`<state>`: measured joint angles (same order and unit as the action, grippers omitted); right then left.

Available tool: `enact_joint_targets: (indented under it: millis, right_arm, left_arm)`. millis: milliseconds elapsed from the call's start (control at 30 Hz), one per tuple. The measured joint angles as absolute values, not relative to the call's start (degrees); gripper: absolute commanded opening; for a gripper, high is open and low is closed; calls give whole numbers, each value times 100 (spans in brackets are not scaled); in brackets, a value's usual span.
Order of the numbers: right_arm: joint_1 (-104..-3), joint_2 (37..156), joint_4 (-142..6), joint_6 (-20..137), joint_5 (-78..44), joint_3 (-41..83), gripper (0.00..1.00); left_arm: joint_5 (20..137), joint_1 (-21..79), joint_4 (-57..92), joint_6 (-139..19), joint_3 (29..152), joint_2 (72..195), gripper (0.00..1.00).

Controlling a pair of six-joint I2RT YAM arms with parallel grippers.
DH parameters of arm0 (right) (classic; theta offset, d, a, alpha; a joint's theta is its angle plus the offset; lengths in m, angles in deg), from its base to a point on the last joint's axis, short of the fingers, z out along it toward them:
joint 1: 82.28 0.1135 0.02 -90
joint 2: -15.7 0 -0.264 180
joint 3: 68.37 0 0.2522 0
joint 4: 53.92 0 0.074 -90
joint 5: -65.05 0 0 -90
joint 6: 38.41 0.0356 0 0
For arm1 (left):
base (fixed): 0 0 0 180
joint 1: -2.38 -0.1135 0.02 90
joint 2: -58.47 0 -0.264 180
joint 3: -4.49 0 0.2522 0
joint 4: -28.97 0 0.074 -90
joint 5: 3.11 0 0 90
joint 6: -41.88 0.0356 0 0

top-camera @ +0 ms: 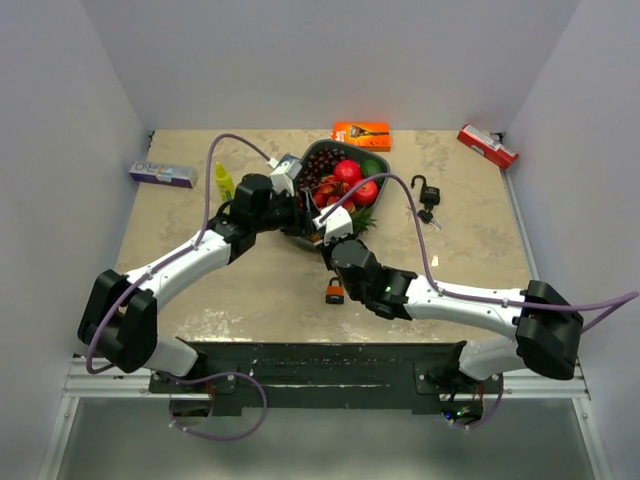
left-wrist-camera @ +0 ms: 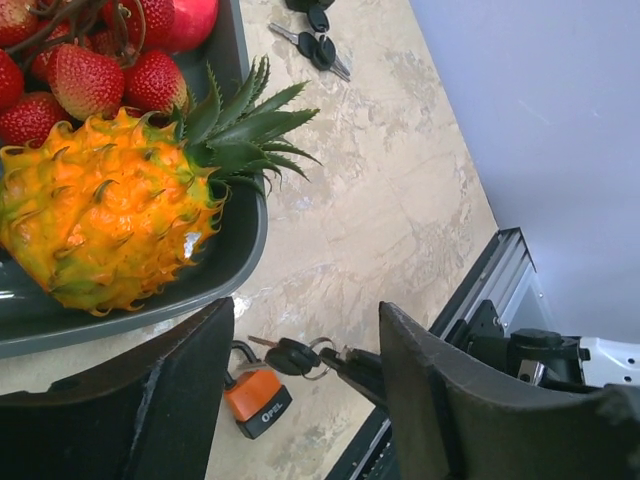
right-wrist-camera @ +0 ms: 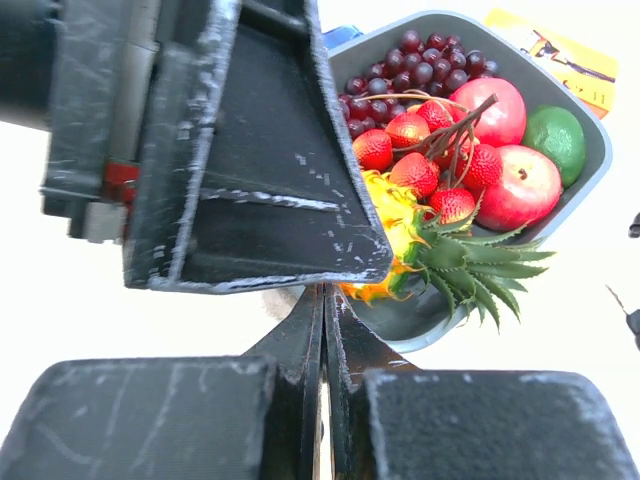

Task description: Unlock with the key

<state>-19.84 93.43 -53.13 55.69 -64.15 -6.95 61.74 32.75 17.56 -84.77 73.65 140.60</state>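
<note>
An orange padlock (top-camera: 334, 291) with a black base lies on the table between the arms, also low in the left wrist view (left-wrist-camera: 258, 402). A black-headed key (left-wrist-camera: 290, 355) on a ring hangs above it, pinched in the thin tips of my right gripper (left-wrist-camera: 352, 365), which is shut (right-wrist-camera: 325, 320). My left gripper (left-wrist-camera: 305, 320) is open, its two fingers standing either side of the key bunch without touching it. From above, both grippers meet at the bowl's near edge: left gripper (top-camera: 303, 215), right gripper (top-camera: 322, 222). The key is hidden in the right wrist view.
A grey bowl (top-camera: 385, 180) of fruit sits just behind the grippers, its wall (left-wrist-camera: 230, 250) close to my left fingers. A black padlock with keys (top-camera: 428, 195) lies to its right. Small boxes (top-camera: 361, 134) (top-camera: 487, 146) (top-camera: 162, 174) and a yellow bottle (top-camera: 223, 180) line the back.
</note>
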Motion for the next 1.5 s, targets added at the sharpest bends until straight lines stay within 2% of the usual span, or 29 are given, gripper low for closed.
enact_joint_targets:
  millis: [167, 200, 233, 300, 533, 600, 633, 667, 900, 1033, 1133, 1167, 1233, 1267, 1433, 1467, 1500]
  right_arm:
    - [-1862, 9531, -5239, 5427, -6616, -660, 0]
    - [-1838, 9586, -5224, 5390, -6651, -656, 0]
    - [-1809, 9645, -5222, 5359, -6704, -649, 0]
    - [-1763, 9749, -5219, 5320, -6774, -623, 0]
    - [-1630, 9975, -5217, 5114, -7128, -470, 0]
    - [-1621, 9975, -5204, 5093, -7219, -470, 0]
    - [-1619, 9975, -5198, 5088, -7248, -470, 0]
    - [-1617, 9975, -5198, 5086, -7278, -470, 0]
    - [-1584, 10034, -5178, 5044, -7547, -457, 0]
    - [-1580, 10158, -5178, 5025, -7643, -383, 0]
    - [-1571, 10274, -5235, 5005, -7661, -289, 8]
    - [-1569, 10322, -5272, 5014, -7678, -243, 15]
    - [-1569, 10434, -5370, 5069, -7698, -99, 22]
    - [-1567, 10473, -5425, 5112, -7643, -40, 34]
    - [-1554, 10488, -5554, 5346, -7112, -27, 60]
    - [-1558, 10475, -5593, 5377, -6959, -27, 70]
    - [-1571, 10442, -5650, 5403, -6811, -27, 74]
  left_arm:
    - [6113, 3271, 1822, -8538, 7356, 14140, 59]
    - [6091, 3269, 1859, -8555, 7339, 14149, 57]
    - [6071, 3266, 1872, -8564, 7330, 14154, 52]
    - [5999, 3266, 1907, -8619, 7297, 14175, 49]
    - [5805, 3262, 2012, -8660, 7265, 14302, 50]
    - [5757, 3262, 2045, -8669, 7254, 14320, 48]
    - [5735, 3262, 2056, -8671, 7245, 14324, 45]
    - [5717, 3262, 2077, -8691, 7234, 14335, 38]
    - [5538, 3245, 2287, -8826, 7173, 14383, 19]
    - [5501, 3238, 2418, -8894, 7116, 14387, 0]
    - [5505, 3207, 2456, -8907, 7083, 14398, 0]
    - [5518, 3203, 2453, -8907, 7083, 14401, 0]
    - [5590, 3188, 2469, -8905, 7061, 14401, 0]
    - [5604, 3170, 2499, -8910, 7028, 14398, 0]
    - [5569, 3052, 2547, -8901, 6924, 14368, 0]
    - [5551, 3004, 2541, -8890, 6910, 14339, 0]
    - [5540, 2952, 2532, -8875, 6900, 14307, 0]
